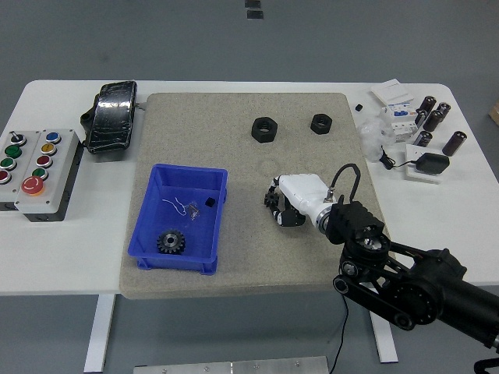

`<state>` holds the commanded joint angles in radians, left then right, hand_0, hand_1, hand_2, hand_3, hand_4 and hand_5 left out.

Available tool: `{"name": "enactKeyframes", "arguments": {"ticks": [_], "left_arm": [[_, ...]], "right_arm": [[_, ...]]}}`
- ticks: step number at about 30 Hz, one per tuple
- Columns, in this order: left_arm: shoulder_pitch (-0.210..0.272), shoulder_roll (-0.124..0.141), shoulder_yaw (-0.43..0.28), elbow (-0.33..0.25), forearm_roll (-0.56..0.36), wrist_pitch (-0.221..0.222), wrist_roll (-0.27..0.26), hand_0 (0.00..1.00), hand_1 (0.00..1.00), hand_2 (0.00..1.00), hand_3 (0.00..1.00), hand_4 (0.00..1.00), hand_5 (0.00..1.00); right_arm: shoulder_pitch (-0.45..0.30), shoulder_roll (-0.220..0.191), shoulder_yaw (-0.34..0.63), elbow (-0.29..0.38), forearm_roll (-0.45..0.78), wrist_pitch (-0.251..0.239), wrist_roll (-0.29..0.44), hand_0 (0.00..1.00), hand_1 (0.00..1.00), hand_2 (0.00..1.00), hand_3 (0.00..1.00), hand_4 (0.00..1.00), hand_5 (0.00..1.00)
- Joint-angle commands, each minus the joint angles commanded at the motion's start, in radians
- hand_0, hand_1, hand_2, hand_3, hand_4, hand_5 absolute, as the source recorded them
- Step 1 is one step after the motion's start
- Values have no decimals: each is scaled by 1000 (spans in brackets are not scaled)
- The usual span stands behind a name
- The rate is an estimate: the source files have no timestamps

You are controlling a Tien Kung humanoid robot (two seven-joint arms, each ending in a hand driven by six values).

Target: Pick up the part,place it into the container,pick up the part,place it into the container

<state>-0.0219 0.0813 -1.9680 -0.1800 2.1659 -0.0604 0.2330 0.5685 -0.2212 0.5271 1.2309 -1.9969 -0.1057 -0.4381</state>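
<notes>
- The right hand (290,201), white-shelled with black fingers on a black arm coming from the lower right corner, sits low over the beige felt mat (234,117), right of its middle.
- Its fingers (274,204) are curled down and inward; a small black toothed gear is held between them.
- The blue plastic bin (153,222) stands on the mat's left half, toward the near edge, well apart from the hand.
- A black toothed gear (170,242) lies in the bin's near part; a small black piece (209,202) and a bit of clear wrapping (181,207) lie nearer its far wall.
- Two black hexagonal nuts lie toward the mat's far edge: the larger nut (263,128) and the smaller nut (320,122) to its right, apart from each other.
- A grey button box (37,161) sits at the white table's (70,257) left edge.
</notes>
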Motion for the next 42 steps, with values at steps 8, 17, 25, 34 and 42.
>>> {"name": "enactKeyframes", "arguments": {"ticks": [8,17,25,34,42], "left_arm": [[0,0,3,0,-3,0,-1,661,564,580,624,723,475],[1,-1,2,0,2,-1,1,661,564,582,625,726,480],[-3,0,0,0,-2,0,2,661,565,588,630,727,486],[-2,0,-3,0,3,0,3,661,565,590,630,732,490],[-3,0,5,0,-3,0,2,661,565,590,630,733,490]], "right_arm": [[7,1,21,36,-19,-20,2,233,402,298,303,441,216],[85,95,-20,180,-69,-49,9,243,411,239,324,429,216],[131,138,-120,168,79,-2,66,250,407,201,589,530,2],[127,139,-123,167,135,-37,118,322,530,525,686,465,250],[125,137,-111,180,134,-99,152,639,799,822,909,714,261]]}}
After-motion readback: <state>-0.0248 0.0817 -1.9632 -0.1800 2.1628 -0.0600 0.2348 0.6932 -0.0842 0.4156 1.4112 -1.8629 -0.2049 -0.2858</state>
